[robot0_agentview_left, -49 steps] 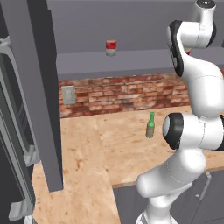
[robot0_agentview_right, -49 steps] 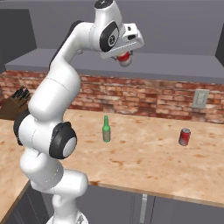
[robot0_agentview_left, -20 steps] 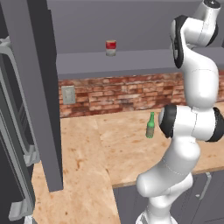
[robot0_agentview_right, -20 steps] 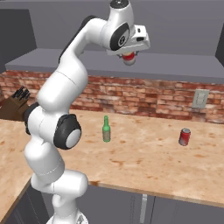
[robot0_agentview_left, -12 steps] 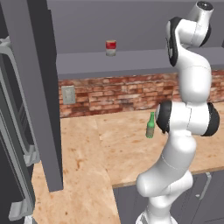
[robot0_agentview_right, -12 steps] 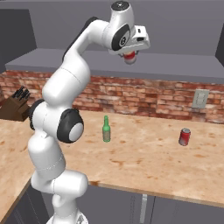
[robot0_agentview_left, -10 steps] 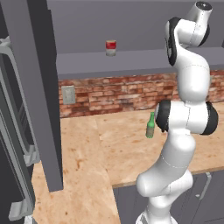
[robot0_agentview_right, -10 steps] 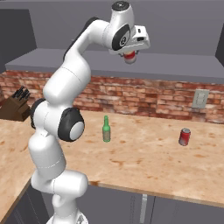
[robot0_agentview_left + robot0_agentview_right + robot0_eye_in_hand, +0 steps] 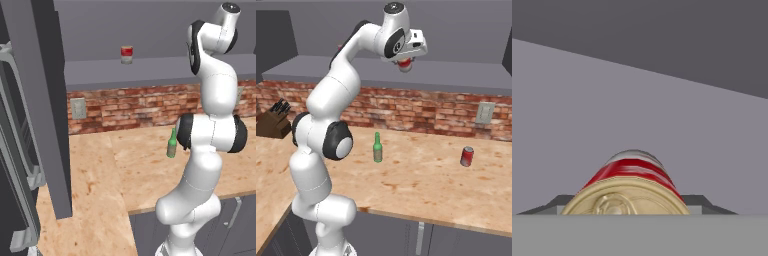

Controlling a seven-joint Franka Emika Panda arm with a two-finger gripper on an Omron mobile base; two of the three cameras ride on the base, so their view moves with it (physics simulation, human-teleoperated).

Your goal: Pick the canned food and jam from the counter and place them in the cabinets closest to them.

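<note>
Red and gold, the canned food point(image 9: 628, 187) lies between the fingers of the pincer point(image 9: 405, 65), which is closed on it high up, over the pale grey shelf point(image 9: 466, 77) of the open cabinets. A second red can point(image 9: 127, 54) stands on that shelf. Down on the tabletop point(image 9: 421, 180), a green bottle point(image 9: 377, 148) and another can point(image 9: 467, 156) stand well apart.

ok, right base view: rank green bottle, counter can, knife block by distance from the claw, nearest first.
1. Green bottle, on the counter below the claw, slightly to its left in the picture.
2. Counter can, lower right.
3. Knife block, far left.
</note>
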